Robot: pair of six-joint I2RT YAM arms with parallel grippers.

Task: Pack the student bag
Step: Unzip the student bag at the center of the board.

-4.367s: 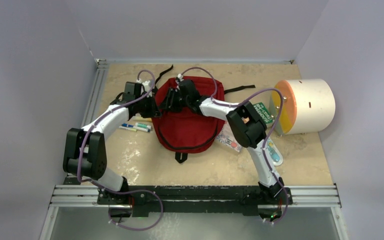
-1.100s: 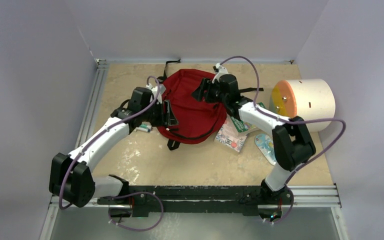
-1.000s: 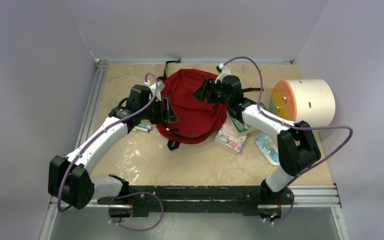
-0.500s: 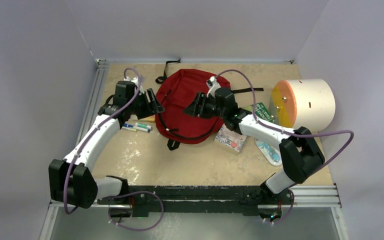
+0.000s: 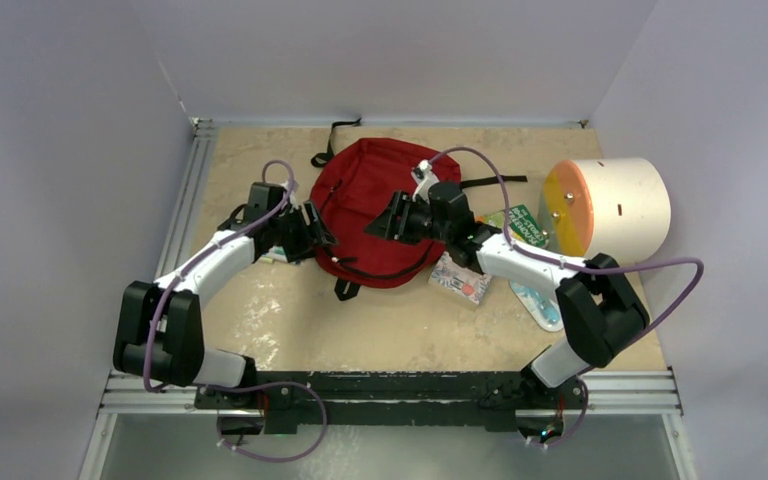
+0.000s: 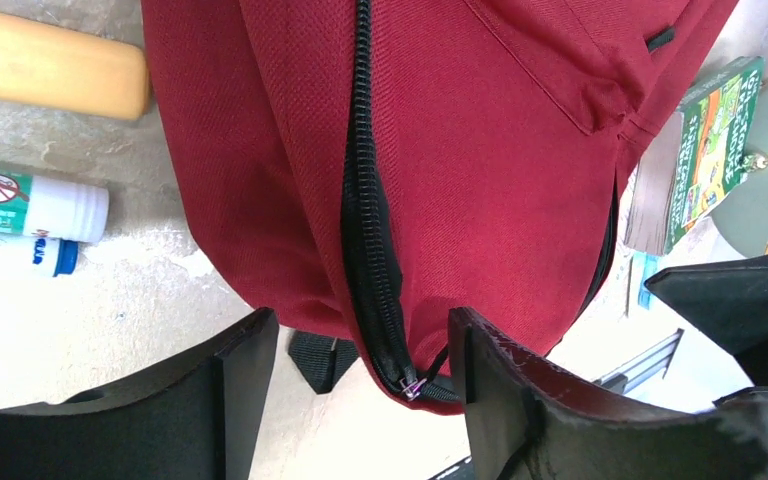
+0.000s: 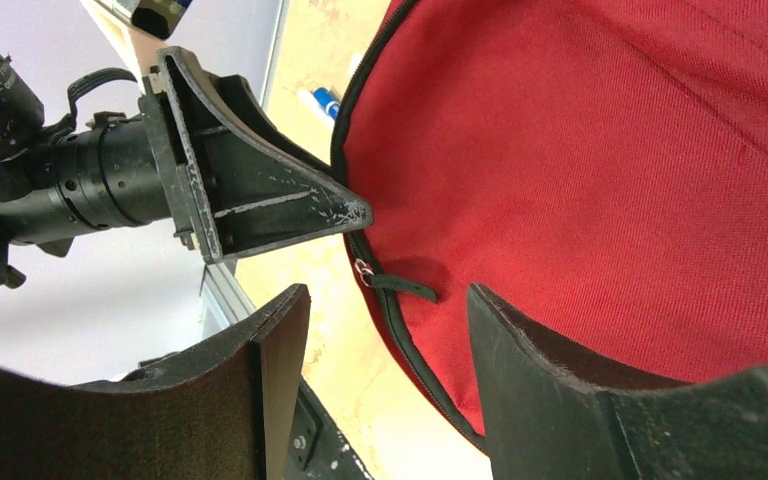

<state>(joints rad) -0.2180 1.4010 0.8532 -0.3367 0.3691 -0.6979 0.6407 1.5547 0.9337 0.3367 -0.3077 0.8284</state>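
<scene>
- Placement: the student bag (image 5: 360,185) lies flat on the far middle of the table (image 5: 290,320). Its long axis runs far to near, and the zipper (image 6: 365,200) follows its left edge and looks closed.
- Left gripper (image 6: 360,330): spread wide and holding nothing. Its 2 fingers straddle the bag's near-left corner, the zipper runs lengthwise between them, and the zipper pull (image 6: 412,388) sits just inside one finger.
- Right gripper (image 7: 385,295): also parted and empty. It hovers over the bag's middle, aimed at that same left edge.
- Judgement: the left arm is nearer the pull, so the next move probably means pinching it and drawing it along the zipper's line.
</scene>
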